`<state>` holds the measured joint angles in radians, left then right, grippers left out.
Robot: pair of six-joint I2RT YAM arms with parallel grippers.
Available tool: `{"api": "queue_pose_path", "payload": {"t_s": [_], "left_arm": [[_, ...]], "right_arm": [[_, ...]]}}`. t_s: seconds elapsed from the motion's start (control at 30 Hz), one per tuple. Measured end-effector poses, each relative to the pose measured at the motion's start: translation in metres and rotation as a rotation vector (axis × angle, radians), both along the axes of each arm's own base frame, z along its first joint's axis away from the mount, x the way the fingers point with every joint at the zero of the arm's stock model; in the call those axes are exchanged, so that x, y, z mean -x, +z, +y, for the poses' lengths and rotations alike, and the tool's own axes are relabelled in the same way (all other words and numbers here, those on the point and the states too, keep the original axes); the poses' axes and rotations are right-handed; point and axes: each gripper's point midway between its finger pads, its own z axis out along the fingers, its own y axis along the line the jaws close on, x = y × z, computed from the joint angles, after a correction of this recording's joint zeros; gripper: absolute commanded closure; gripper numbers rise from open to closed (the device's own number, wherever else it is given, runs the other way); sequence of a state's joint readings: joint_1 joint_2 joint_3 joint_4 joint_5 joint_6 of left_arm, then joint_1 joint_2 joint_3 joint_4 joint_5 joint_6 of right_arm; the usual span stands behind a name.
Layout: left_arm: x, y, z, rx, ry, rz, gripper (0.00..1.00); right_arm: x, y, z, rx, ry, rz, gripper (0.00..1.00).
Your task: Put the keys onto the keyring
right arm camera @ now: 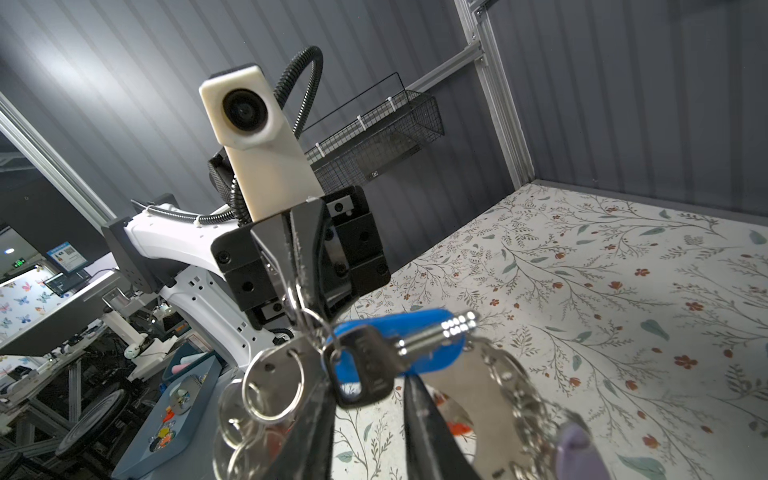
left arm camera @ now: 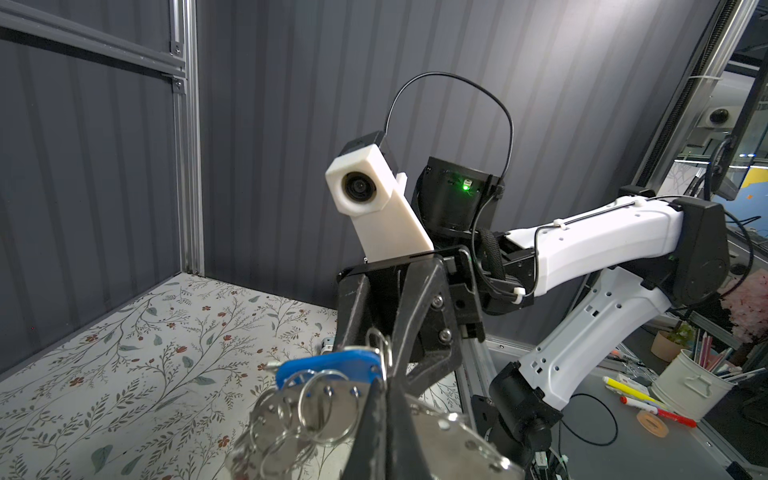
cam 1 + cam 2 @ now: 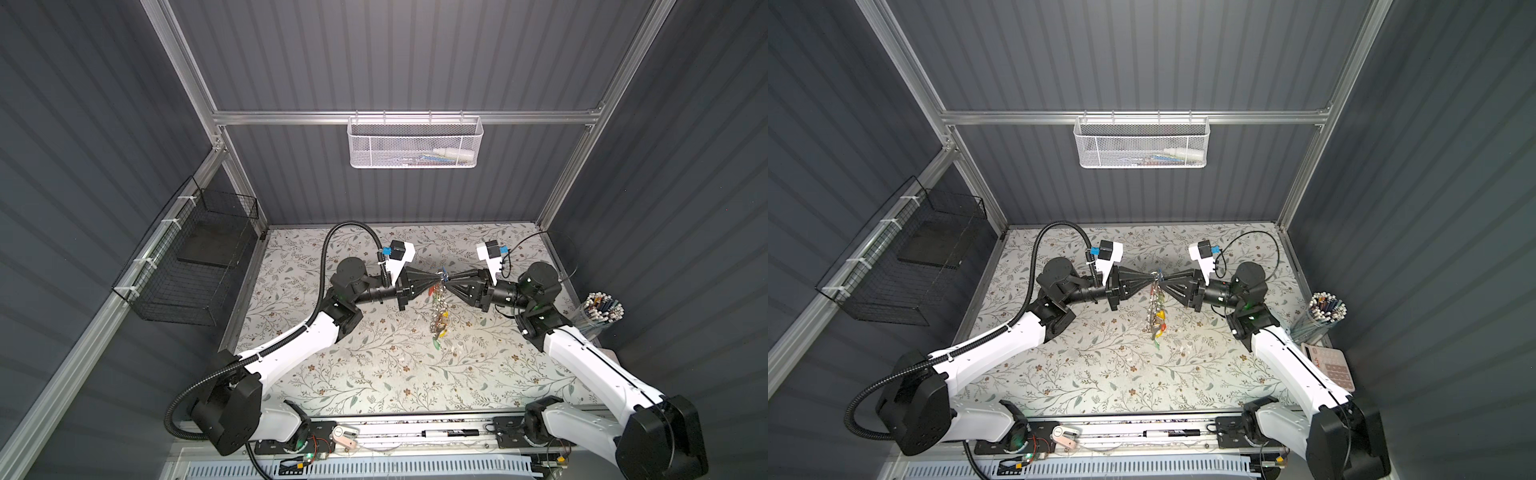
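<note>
The keyring (image 3: 439,320) (image 3: 1156,316), a flat grey plate rimmed with split rings and coloured tags, hangs in mid-air over the table's middle. My left gripper (image 3: 434,279) (image 2: 385,399) is shut on the top edge of the plate (image 2: 453,444). The keys (image 1: 374,357) carry a blue tag (image 2: 332,365) and sit at the plate's top edge, by its split rings (image 1: 272,382). My right gripper (image 3: 449,282) (image 1: 368,374) faces the left one tip to tip. Its jaws stand a little apart, open around the dark head of a key.
A white mesh basket (image 3: 415,143) hangs on the back rail. A black wire basket (image 3: 195,266) is fixed to the left wall. At the table's right edge stand a cup of pens (image 3: 602,311) and a calculator (image 3: 1329,365). A marker (image 3: 451,433) lies on the front rail.
</note>
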<state>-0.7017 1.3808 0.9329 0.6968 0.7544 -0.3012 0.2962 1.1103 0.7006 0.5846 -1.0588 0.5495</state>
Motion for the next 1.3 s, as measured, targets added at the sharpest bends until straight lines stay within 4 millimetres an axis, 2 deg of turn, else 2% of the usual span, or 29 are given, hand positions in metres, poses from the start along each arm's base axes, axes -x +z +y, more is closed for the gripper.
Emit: {"api": "queue_pose_path", "payload": {"t_s": [0.3, 0.83, 0.93, 1.17, 1.3], "left_arm": [[-0.003, -0.006, -0.002, -0.013, 0.005, 0.016, 1.0], [-0.012, -0.02, -0.006, -0.049, 0.022, 0.062, 1.0], [-0.013, -0.02, -0.006, -0.05, 0.027, 0.063, 1.0], [-0.016, -0.025, -0.006, -0.068, 0.046, 0.075, 1.0], [-0.016, -0.026, -0.006, -0.072, 0.046, 0.08, 1.0]], "right_arm": [[-0.001, -0.001, 0.0, 0.004, -0.004, -0.009, 0.56], [-0.003, -0.005, 0.001, 0.022, -0.027, -0.022, 0.61], [-0.003, -0.007, -0.002, 0.04, -0.057, -0.023, 0.6], [0.003, 0.01, -0.019, 0.031, -0.132, -0.085, 0.55], [0.001, 0.009, -0.021, 0.031, -0.14, -0.081, 0.55]]}}
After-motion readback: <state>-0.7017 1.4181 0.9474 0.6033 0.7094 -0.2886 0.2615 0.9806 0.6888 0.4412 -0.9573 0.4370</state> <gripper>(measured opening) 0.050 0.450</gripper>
